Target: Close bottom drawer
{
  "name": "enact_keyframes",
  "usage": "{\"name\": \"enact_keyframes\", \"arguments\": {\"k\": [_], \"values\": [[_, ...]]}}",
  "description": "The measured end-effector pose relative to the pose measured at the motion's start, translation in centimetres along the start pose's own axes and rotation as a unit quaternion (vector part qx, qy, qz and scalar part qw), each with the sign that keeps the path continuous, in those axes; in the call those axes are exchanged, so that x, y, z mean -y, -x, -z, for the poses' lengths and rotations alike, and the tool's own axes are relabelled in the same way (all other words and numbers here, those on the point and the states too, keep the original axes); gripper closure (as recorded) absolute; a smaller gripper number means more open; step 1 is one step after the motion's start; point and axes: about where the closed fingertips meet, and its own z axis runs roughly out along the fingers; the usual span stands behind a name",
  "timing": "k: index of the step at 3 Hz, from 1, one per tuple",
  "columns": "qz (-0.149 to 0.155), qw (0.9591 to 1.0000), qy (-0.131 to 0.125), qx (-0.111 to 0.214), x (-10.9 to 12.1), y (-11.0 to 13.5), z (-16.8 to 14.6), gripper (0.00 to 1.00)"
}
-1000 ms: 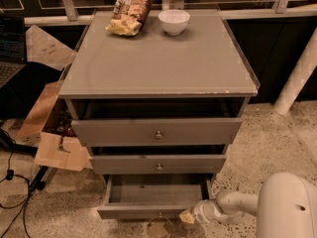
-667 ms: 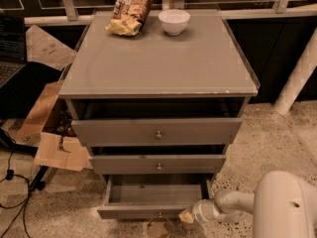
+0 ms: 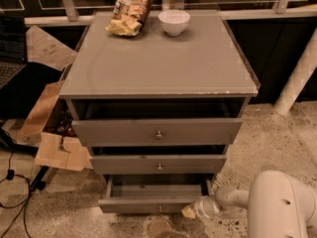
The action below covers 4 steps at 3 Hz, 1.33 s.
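Note:
The bottom drawer [image 3: 148, 205] of the grey cabinet is pulled out, with its small brass knob [image 3: 159, 209] at the centre of the front panel. My gripper [image 3: 190, 211] sits low at the drawer's right front corner, touching or nearly touching the front panel's right end. The white arm [image 3: 277, 207] reaches in from the lower right. The middle drawer [image 3: 158, 163] and the top drawer [image 3: 157, 132] above are also slightly open.
A chip bag [image 3: 130, 10] and a white bowl [image 3: 174, 21] sit on the cabinet top [image 3: 158, 63]. Cardboard pieces [image 3: 57, 150] and cables [image 3: 10, 182] lie on the floor at left. A white post [image 3: 297, 81] stands at right.
The arm has shifted slightly; the gripper stays at the drawer's right front corner. The drawer is a little further in than before.

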Motion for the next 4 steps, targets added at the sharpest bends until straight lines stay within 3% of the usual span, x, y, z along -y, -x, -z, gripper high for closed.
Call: {"name": "enact_keyframes", "arguments": {"k": [1,2,3,4], "values": [[0.0,1.0,0.0,0.0,0.0,0.0,0.0,1.0],[0.012,0.9996,-0.02,0.012,1.7,2.0,0.1,1.0],[0.027,0.998,-0.049,0.031,3.6,5.2,0.3,1.0],[0.044,0.994,-0.09,0.046,6.7,10.3,-0.1,1.0]]}}
